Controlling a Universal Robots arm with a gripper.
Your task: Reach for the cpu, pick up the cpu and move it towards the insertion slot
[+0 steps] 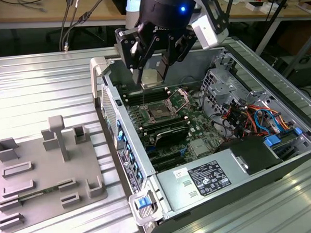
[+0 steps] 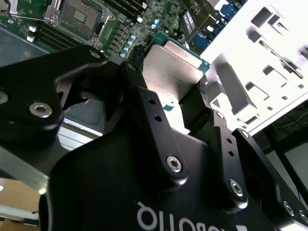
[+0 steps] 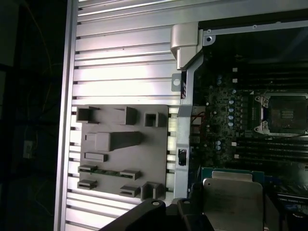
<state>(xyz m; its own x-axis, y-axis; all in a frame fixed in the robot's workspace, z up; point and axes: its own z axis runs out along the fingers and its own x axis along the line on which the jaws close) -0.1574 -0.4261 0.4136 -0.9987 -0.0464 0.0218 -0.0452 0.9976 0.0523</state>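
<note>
End effector (image 1: 152, 69): mine, clenched on the cpu, one finger (image 2: 204, 103) on each of two opposite edges; in the exterior view I hang over the rear part of the open case.
Cpu (image 1: 152, 77): off the fixture and in the air, its silvery face plain between my fingers in both wrist views (image 2: 173, 72) (image 3: 232, 199); in the exterior view it looks tilted rather than flat to the board, though I cannot tell by how much.
Reach: done, by my judgement, since I am closed on the chip.
Pick-up: done as well; nothing supports the cpu but me.
Slot (image 1: 159, 112): on the green board, dark centre inside a shiny frame, the frame apparently swung open; in the exterior view it lies at about 6 o'clock from the cpu, near but clearly apart.
Transfer: well along, I judge; I am already over the board with the cpu, short of the slot and above it, not yet lined up with it.
Left to do: closing the last gap to the slot.
Fixture (image 1: 49, 171): grey plate with blocks, on the ribbed desk (image 1: 34, 86) at about 8 o'clock from me in the exterior view, well apart.
Case (image 1: 236, 159): lying open on the desk, cables and drive bays beyond the board.
</note>
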